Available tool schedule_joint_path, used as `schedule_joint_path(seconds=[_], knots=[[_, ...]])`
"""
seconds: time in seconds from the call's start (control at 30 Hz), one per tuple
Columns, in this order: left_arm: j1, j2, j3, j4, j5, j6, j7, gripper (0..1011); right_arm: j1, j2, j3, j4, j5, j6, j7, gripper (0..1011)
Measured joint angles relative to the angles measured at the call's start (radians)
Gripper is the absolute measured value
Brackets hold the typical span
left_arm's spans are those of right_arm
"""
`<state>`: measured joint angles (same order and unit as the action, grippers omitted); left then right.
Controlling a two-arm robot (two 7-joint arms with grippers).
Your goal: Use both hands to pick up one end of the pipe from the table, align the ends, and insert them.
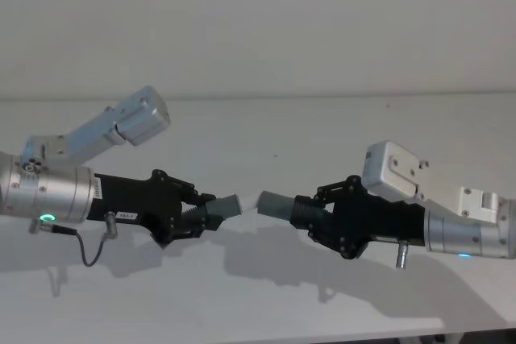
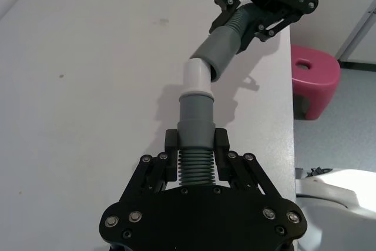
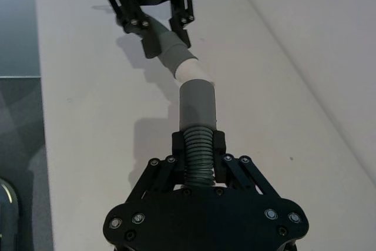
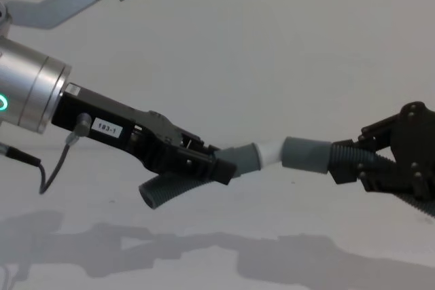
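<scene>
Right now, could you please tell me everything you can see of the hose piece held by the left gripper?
The left hose piece is dark grey ribbed flexible tubing ending in a smooth wider cuff with a short white tip. The left gripper is shut on the rear end of its cuff, where the ribbed part begins, holding it above the table; its free tail droops beneath the gripper in the chest view. The white tip meets the mouth of the right piece's cuff at an angle, apparently barely entered.

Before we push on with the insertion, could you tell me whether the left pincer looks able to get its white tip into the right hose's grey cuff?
Probably yes: the left pincer has the short white tip at the smooth grey cuff's mouth, nothing between them, though they meet at an angle.
</scene>
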<state>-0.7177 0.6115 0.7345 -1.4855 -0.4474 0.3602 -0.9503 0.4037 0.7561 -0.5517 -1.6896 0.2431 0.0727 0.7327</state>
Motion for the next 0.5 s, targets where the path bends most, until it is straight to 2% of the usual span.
schedule_joint_path(seconds=[0.5], knots=[[-0.037, 0.006, 0.029, 0.02, 0.007, -0.017, -0.038, 329, 0.057, 0.027, -0.046, -0.002, -0.017, -0.015, 0.099, 236]])
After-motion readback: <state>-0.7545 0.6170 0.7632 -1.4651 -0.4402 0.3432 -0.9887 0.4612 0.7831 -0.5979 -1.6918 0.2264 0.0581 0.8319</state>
